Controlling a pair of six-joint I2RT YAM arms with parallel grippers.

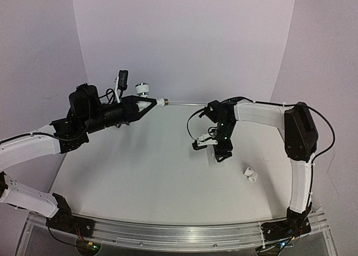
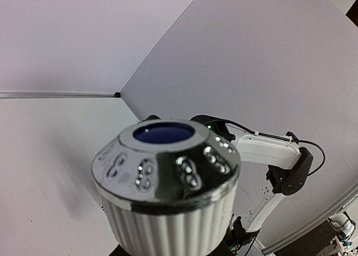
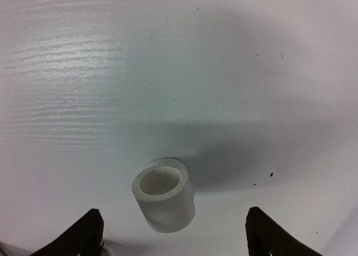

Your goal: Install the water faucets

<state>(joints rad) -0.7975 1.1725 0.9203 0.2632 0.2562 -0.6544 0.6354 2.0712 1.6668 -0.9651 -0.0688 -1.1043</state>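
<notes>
My left gripper [image 1: 150, 105] is raised over the table's back left and is shut on a water faucet. Its white ribbed knob [image 1: 142, 89] sticks up and its spout tip [image 1: 162, 103] points right. The left wrist view is filled by that knob [image 2: 168, 211], with a chrome cap and a blue centre; the fingers are hidden under it. My right gripper [image 1: 220, 157] points down at the table at centre right. It is open, its fingertips [image 3: 89, 225] wide apart on either side of a short white tubular fitting [image 3: 164, 194] that stands on the table and touches neither finger.
Another small white fitting [image 1: 250, 174] lies on the table to the right of my right gripper. A metal rail [image 1: 184, 233] runs along the near edge between the arm bases. White backdrop walls close the back and both sides.
</notes>
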